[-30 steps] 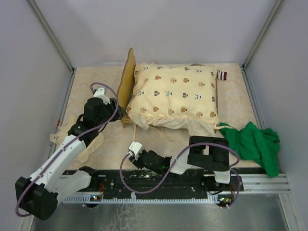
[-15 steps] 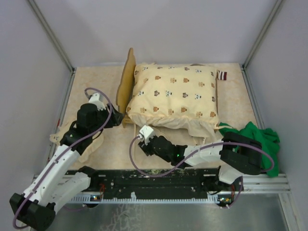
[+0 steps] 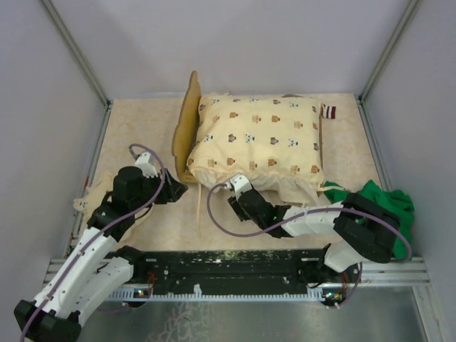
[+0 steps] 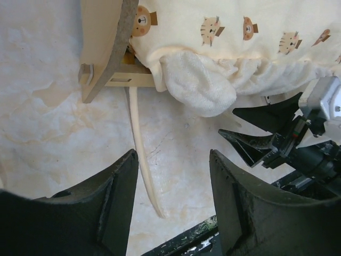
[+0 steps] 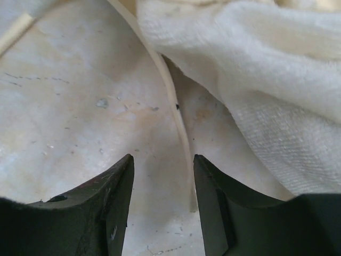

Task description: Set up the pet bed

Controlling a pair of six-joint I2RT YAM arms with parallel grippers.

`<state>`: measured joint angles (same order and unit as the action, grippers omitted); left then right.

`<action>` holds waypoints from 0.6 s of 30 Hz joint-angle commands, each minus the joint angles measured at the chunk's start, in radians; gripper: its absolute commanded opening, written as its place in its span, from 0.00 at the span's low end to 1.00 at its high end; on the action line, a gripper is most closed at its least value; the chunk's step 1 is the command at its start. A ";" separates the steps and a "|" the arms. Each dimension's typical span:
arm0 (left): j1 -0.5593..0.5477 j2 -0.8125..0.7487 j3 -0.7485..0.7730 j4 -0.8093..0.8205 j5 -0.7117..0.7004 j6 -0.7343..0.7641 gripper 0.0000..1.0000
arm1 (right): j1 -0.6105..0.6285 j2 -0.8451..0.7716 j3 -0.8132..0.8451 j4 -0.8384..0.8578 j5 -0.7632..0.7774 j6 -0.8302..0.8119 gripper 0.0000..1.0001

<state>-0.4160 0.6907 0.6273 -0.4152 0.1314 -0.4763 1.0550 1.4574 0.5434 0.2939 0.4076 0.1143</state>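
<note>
The pet bed (image 3: 187,122) stands at the back middle, its light-wood wavy headboard (image 4: 104,48) on the left. A cream animal-print quilt (image 3: 260,142) covers the frame, and a fleecy corner (image 4: 197,88) hangs over the near-left edge. My left gripper (image 3: 178,190) hovers open and empty just near of the headboard's corner, over a thin cream tie (image 4: 141,144) on the floor. My right gripper (image 3: 234,191) is open and empty, low by the quilt's fleecy underside (image 5: 256,80), with the tie (image 5: 170,90) running past its right finger. In the left wrist view, the right gripper's fingers (image 4: 261,128) point left.
A green cloth (image 3: 377,210) lies crumpled at the right, beside the right arm's elbow. A cream fabric piece (image 3: 89,203) lies under the left arm. Grey walls enclose the floor on three sides, and a black rail (image 3: 235,267) runs along the near edge.
The right arm has moved right and forward from near the rail to the left half of the quilt's near edge. The left gripper has drawn back from the headboard toward the near side. Both jaws have opened wider.
</note>
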 commanded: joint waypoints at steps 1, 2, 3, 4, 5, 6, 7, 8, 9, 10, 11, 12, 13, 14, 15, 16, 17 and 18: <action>0.005 -0.008 -0.006 0.007 0.027 -0.023 0.60 | -0.026 -0.006 0.003 -0.007 0.004 0.054 0.49; 0.006 -0.003 -0.001 0.001 0.025 -0.029 0.60 | -0.028 0.003 0.007 -0.018 0.003 0.063 0.49; 0.006 -0.001 0.002 -0.004 0.023 -0.033 0.60 | -0.030 0.012 0.010 -0.023 0.002 0.071 0.49; 0.005 0.000 0.003 -0.006 0.020 -0.039 0.59 | -0.030 0.022 0.009 -0.024 0.003 0.076 0.49; 0.005 -0.002 0.003 -0.008 0.016 -0.044 0.59 | -0.030 0.028 0.010 -0.024 0.003 0.079 0.47; 0.006 -0.007 0.001 -0.008 0.007 -0.050 0.58 | -0.030 0.035 0.009 -0.024 -0.002 0.080 0.45; 0.006 -0.010 -0.002 -0.008 -0.002 -0.058 0.57 | -0.030 0.039 0.009 -0.023 -0.010 0.081 0.42; 0.005 -0.013 -0.007 -0.006 -0.012 -0.065 0.57 | -0.030 0.039 0.007 -0.021 -0.020 0.081 0.37; 0.006 -0.015 -0.015 -0.006 -0.020 -0.076 0.56 | -0.030 0.036 0.007 -0.022 -0.030 0.081 0.28; 0.005 -0.016 -0.026 -0.004 -0.029 -0.091 0.55 | -0.030 0.031 0.006 -0.021 -0.043 0.079 0.19; 0.005 -0.015 -0.035 -0.005 -0.034 -0.102 0.54 | -0.030 0.024 0.008 -0.022 -0.055 0.078 0.09; 0.005 -0.012 -0.041 -0.006 -0.031 -0.104 0.55 | -0.030 0.007 0.009 -0.024 -0.075 0.076 0.01; 0.006 -0.009 -0.043 -0.004 -0.020 -0.102 0.55 | -0.029 -0.009 0.016 -0.027 -0.106 0.076 0.00; 0.005 -0.005 -0.041 -0.001 -0.004 -0.101 0.55 | -0.025 -0.029 0.022 -0.026 -0.146 0.076 0.00; 0.005 -0.001 -0.037 0.001 0.009 -0.102 0.56 | -0.015 -0.053 0.024 -0.013 -0.185 0.076 0.00; 0.006 0.003 -0.033 0.002 0.018 -0.109 0.56 | 0.004 -0.075 0.026 0.004 -0.209 0.076 0.00; 0.006 0.007 -0.033 0.005 0.031 -0.118 0.57 | 0.029 -0.097 0.030 0.022 -0.215 0.075 0.00; 0.005 0.010 -0.036 0.017 0.050 -0.126 0.57 | 0.054 -0.114 0.037 0.040 -0.217 0.074 0.00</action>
<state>-0.4160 0.6952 0.5919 -0.4229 0.1287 -0.5678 1.0447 1.4506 0.5365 0.2390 0.2825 0.1848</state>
